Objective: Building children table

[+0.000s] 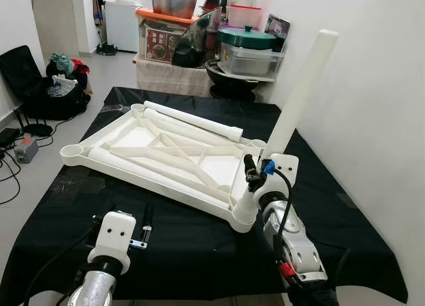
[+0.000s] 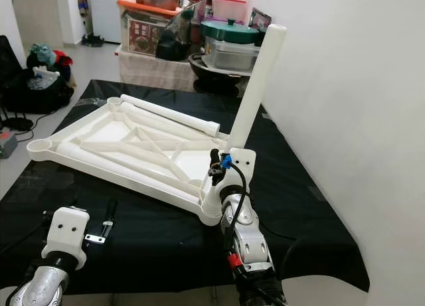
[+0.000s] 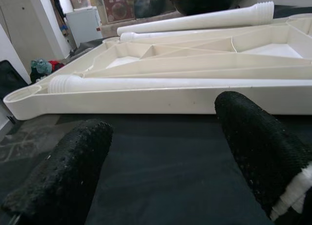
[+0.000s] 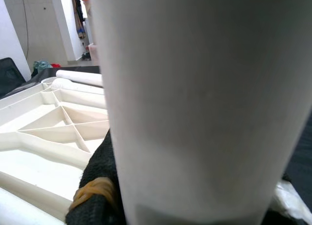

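Left eye view: black-draped table (image 1: 199,246) beside white wall (image 1: 372,87), apparently cluttered storage (image 1: 219,40) behind.

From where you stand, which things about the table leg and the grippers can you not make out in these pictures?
- Whether the upright leg is seated in the tabletop corner socket: the right gripper and its wrist cover the joint in both eye views.
- Right gripper's finger: the leg hides most of it in the right wrist view.
- Left gripper: its finger bases are cut off by the left wrist view's edge.

White upturned tabletop (image 1: 166,156), 3 loose legs (image 1: 192,120) atop, 1 leg (image 1: 302,87) seemingly socketed, tilted.
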`<state>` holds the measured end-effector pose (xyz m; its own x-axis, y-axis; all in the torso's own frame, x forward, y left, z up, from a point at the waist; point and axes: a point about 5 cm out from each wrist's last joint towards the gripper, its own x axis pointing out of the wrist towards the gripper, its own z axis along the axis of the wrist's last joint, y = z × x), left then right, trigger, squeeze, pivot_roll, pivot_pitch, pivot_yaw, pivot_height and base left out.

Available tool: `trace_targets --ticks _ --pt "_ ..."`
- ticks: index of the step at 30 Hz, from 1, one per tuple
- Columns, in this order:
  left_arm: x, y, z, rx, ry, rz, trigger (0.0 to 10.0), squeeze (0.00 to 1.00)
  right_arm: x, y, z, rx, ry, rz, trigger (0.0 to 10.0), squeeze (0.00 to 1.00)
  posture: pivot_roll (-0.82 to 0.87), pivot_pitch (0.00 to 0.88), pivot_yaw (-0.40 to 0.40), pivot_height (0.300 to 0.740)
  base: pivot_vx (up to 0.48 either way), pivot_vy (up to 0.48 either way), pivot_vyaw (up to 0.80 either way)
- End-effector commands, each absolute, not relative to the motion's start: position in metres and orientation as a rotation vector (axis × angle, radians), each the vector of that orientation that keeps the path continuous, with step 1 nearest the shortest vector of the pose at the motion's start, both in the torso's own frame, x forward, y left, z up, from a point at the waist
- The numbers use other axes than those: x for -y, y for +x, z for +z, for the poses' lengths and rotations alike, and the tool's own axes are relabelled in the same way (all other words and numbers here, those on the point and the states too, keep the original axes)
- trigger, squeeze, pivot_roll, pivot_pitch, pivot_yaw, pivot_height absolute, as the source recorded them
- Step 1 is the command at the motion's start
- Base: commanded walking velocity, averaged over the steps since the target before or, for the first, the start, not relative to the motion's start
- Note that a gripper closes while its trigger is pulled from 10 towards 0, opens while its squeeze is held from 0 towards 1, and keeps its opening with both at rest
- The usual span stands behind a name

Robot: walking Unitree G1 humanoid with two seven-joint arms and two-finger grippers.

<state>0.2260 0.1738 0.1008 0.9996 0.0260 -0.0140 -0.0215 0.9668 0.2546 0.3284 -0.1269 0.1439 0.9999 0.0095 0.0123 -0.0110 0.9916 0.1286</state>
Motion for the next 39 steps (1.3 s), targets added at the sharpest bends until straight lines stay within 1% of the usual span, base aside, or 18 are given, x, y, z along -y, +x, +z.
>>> trace_targets --ticks 1,2,3,6,7,17,27,28,29,30,33,34,35,36,37,38,39 --pt "-0.171 0.228 0.1 -0.017 0.248 0.017 10.0 0.0 0.148 0.322 0.113 -0.122 0.108 -0.07 10.0 0.21 0.11 0.0 -0.139 0.74 0.0 0.0 0.0" --pt "-0.171 0.228 0.1 -0.016 0.248 0.016 10.0 0.0 0.148 0.322 0.113 -0.119 0.107 -0.069 10.0 0.23 0.11 0.0 -0.139 0.74 0.0 0.0 0.0" --pt "-0.171 0.228 0.099 -0.016 0.248 0.015 10.0 0.0 0.149 0.322 0.114 -0.116 0.105 -0.07 10.0 0.37 0.11 0.0 -0.138 0.74 0.0 0.0 0.0" --pt "-0.171 0.228 0.099 -0.016 0.248 0.014 10.0 0.0 0.149 0.322 0.114 -0.114 0.104 -0.07 10.0 0.37 0.11 0.0 -0.137 0.74 0.0 0.0 0.0" --pt "-0.171 0.228 0.099 -0.016 0.248 0.014 10.0 0.0 0.149 0.322 0.116 -0.107 0.102 -0.069 10.0 0.6 0.11 0.0 -0.137 0.74 0.0 0.0 0.0" --pt "-0.171 0.229 0.096 -0.019 0.25 0.01 10.0 0.0 0.147 0.322 0.124 -0.054 0.078 -0.05 10.0 0.59 0.11 0.0 -0.132 0.74 0.0 0.0 0.0" --pt "-0.171 0.228 0.095 -0.023 0.252 0.01 10.0 0.0 0.144 0.321 0.125 -0.041 0.11 -0.024 10.0 0.59 0.11 0.0 -0.134 0.74 0.0 0.0 0.0" --pt "-0.171 0.228 0.095 -0.024 0.253 0.011 10.0 0.0 0.143 0.321 0.123 -0.056 0.115 -0.013 0.4 0.58 0.11 0.0 -0.134 0.74 0.0 0.0 0.0" --pt "-0.171 0.228 0.095 -0.024 0.253 0.011 10.0 0.0 0.143 0.321 0.123 -0.056 0.115 -0.013 0.4 0.58 0.11 0.0 -0.134 0.74 0.0 0.0 0.0" --pt "-0.172 0.229 0.095 -0.025 0.254 0.012 10.0 0.0 0.141 0.319 0.118 -0.085 0.117 0.014 0.0 0.54 0.11 0.0 -0.138 0.74 0.0 0.0 0.0" --pt "-0.172 0.229 0.094 -0.026 0.255 0.013 10.0 0.0 0.139 0.317 0.113 -0.115 0.111 0.04 0.0 0.51 0.11 0.0 -0.138 0.74 0.0 0.0 0.0" --pt "-0.172 0.229 0.094 -0.026 0.255 0.014 10.0 0.0 0.136 0.317 0.108 -0.157 0.098 0.07 0.0 0.44 0.11 0.0 -0.141 0.74 0.0 0.0 0.0" --pt "-0.172 0.229 0.094 -0.026 0.255 0.014 10.0 0.0 0.136 0.317 0.108 -0.157 0.098 0.07 0.0 0.44 0.11 0.0 -0.141 0.74 0.0 0.0 0.0" --pt "-0.171 0.229 0.094 -0.026 0.254 0.015 10.0 0.0 0.135 0.317 0.102 -0.203 0.076 0.085 0.0 0.02 0.11 0.0 -0.141 0.74 0.0 0.0 0.0" --pt "-0.171 0.229 0.094 -0.026 0.254 0.015 10.0 0.0 0.135 0.317 0.102 -0.203 0.076 0.085 0.0 0.02 0.11 0.0 -0.141 0.74 0.0 0.0 0.0" --pt "-0.171 0.229 0.094 -0.026 0.254 0.015 10.0 0.0 0.136 0.318 0.098 -0.244 0.055 0.077 10.0 0.0 0.11 0.0 -0.142 0.74 0.0 0.0 0.0" --pt "-0.171 0.229 0.094 -0.026 0.254 0.015 10.0 0.0 0.136 0.318 0.098 -0.244 0.055 0.077 10.0 0.0 0.11 0.0 -0.142 0.74 0.0 0.0 0.0"
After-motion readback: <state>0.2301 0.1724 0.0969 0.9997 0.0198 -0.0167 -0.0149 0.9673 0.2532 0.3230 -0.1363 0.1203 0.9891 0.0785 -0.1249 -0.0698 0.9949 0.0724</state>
